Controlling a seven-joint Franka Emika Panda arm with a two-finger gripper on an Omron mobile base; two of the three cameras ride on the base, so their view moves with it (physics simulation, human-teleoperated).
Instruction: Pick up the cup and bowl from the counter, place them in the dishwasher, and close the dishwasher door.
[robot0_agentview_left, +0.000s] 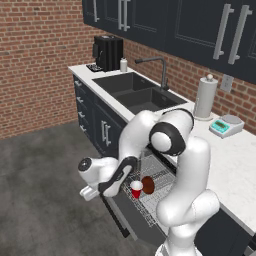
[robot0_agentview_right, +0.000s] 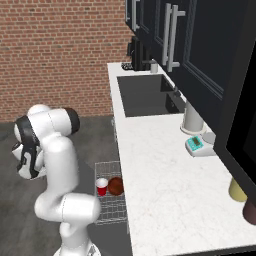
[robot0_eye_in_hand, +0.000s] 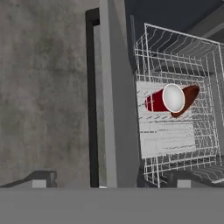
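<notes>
Cup (robot0_agentview_left: 136, 188) and bowl (robot0_agentview_left: 148, 184) sit together in the silver wire rack (robot0_agentview_left: 159, 177) pulled out of the dishwasher (robot0_agentview_left: 150, 200), touching or nearly so; the cup stands upright in the base views with its white inside showing, and the dark reddish-brown bowl leans just behind it. From the hand view the cup's white mouth (robot0_eye_in_hand: 173, 98) faces the camera with the bowl's rim (robot0_eye_in_hand: 189, 97) peeking out beside it. The dishwasher door (robot0_eye_in_hand: 114, 109) hangs dropped open, its dark grey panel running beside the rack above the grey concrete floor (robot0_agentview_left: 40, 190).

The gripper (robot0_agentview_left: 89, 192) hovers low, out over the floor at the door's outer edge, well apart from both dishes. Its two dark finger tips (robot0_eye_in_hand: 41, 179) show far apart at the bottom of the hand view with nothing between them, so the fingers are spread and empty.

Above the rack runs the white marble-look counter (robot0_agentview_left: 235, 165). On it stand a paper-towel roll (robot0_agentview_left: 205, 97) and, just beside it, a teal-and-white scale (robot0_agentview_left: 226, 125); a yellow jar (robot0_agentview_right: 239, 190) stands farther along near the counter's end. A dark double sink (robot0_agentview_left: 134, 90) with a curved faucet (robot0_agentview_left: 159, 67) lies beyond, then a black coffee machine (robot0_agentview_left: 108, 52) in the corner by the red brick wall (robot0_agentview_left: 35, 60). Dark cabinets with bar handles (robot0_agentview_left: 222, 32) hang overhead.
</notes>
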